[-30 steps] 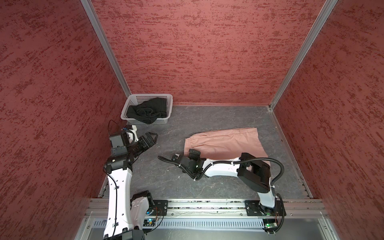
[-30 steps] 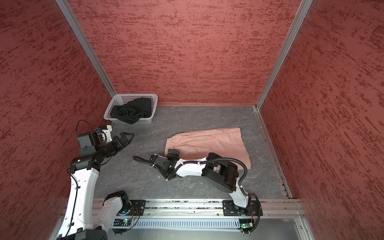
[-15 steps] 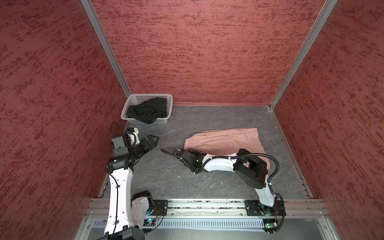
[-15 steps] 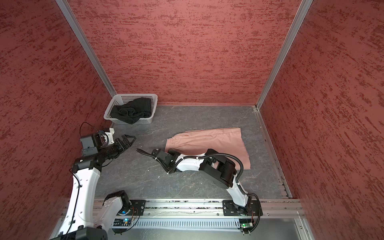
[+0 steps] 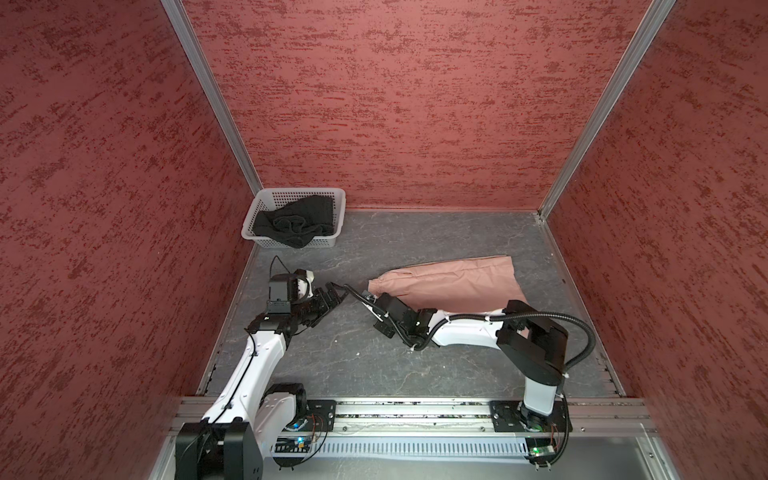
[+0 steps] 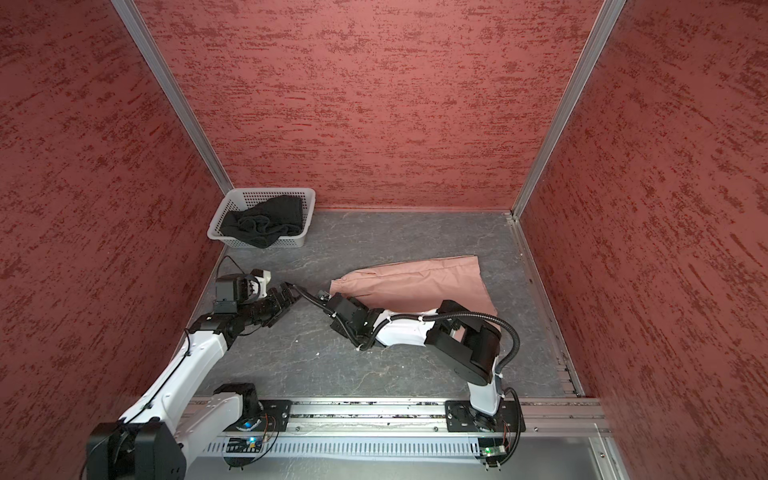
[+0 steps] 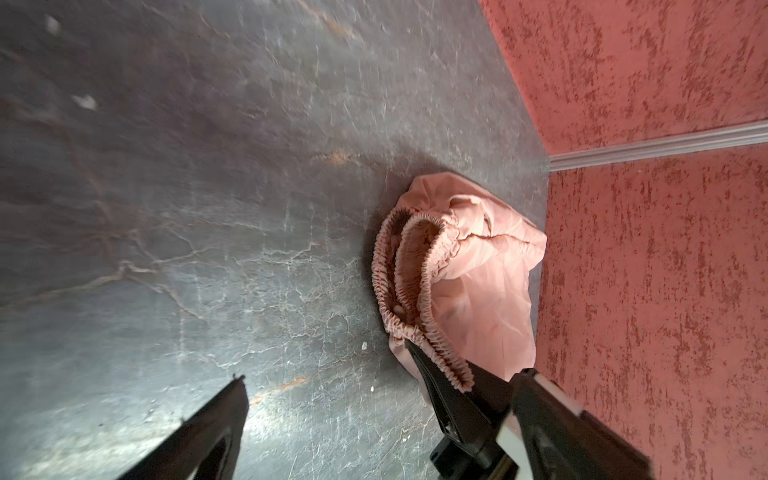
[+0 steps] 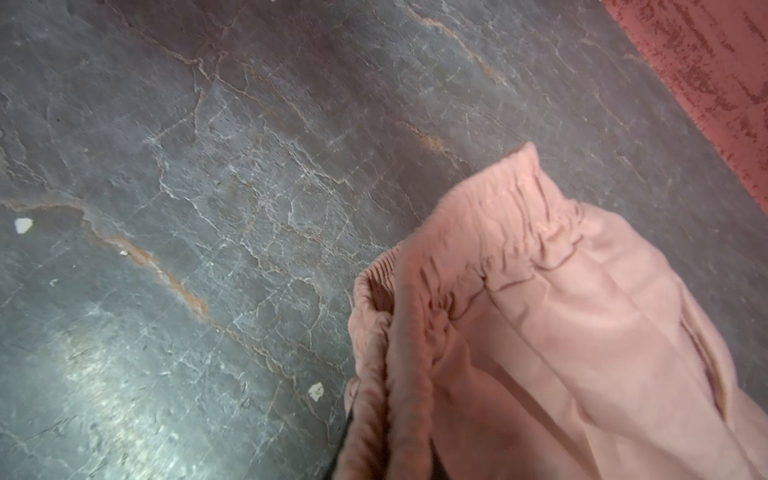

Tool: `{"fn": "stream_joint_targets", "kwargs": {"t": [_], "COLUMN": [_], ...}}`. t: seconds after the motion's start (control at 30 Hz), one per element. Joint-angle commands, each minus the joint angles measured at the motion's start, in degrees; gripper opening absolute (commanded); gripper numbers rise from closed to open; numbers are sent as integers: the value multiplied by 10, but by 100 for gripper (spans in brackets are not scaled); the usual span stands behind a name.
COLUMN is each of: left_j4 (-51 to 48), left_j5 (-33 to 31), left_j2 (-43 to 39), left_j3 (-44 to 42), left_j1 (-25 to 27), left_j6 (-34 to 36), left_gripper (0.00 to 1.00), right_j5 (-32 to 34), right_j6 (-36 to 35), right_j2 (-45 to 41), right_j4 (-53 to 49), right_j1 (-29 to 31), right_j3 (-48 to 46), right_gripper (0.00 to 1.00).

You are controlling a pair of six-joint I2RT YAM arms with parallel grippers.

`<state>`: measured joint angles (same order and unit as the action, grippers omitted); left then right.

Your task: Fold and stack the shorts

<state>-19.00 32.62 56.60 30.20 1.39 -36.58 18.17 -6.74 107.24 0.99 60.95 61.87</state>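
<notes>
Pink shorts [image 5: 449,282] lie on desk [image 5: 415,232], black shorts [image 5: 297,220] in basket [image 5: 299,192]; right end effector [image 5: 369,296] pinches pink waistband [image 8: 515,199], left end effector [image 5: 338,291] open just beside: thin cloth may slip, the two may clash.

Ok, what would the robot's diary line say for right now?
right gripper: shut on pink shorts, at waistband | left gripper: open, empty, alongside | black shorts: in basket

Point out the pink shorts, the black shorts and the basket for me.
pink shorts [image 5: 453,282], in a top view, middle of the spread cloth.
black shorts [image 5: 297,222], in a top view, middle of the crumpled heap.
basket [image 5: 282,198], in a top view, its far perforated wall.
</notes>
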Motion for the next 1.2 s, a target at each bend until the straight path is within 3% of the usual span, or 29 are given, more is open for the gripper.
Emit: {"fn": "stream_joint_targets", "kwargs": {"t": [0.0,0.17,0.33,0.67,0.93,1.17], "left_j4": [139,313,388,415,447,373], "left_j5": [-5,10,6,-9,3,-11], "left_j2": [27,106,180,253,246,237], "left_j3": [-21,-67,-63,-33,-25,6], "left_j1": [34,62,94,138,143,147], "left_j6": [-63,-142,-161,-164,-179,-159], "left_gripper": [99,99,99,99,99,99], "right_j5": [-18,-23,-25,-24,-21,-25], "right_j6": [22,21,22,18,4,2], "right_j2": [-22,-33,-30,-35,-34,-34], "right_j4": [48,72,75,89,96,107], "right_j1": [-4,-4,-4,-4,-4,-4], "right_j3": [-14,-31,-30,-37,-43,-44], "right_gripper": [0,0,0,0,0,0]}}
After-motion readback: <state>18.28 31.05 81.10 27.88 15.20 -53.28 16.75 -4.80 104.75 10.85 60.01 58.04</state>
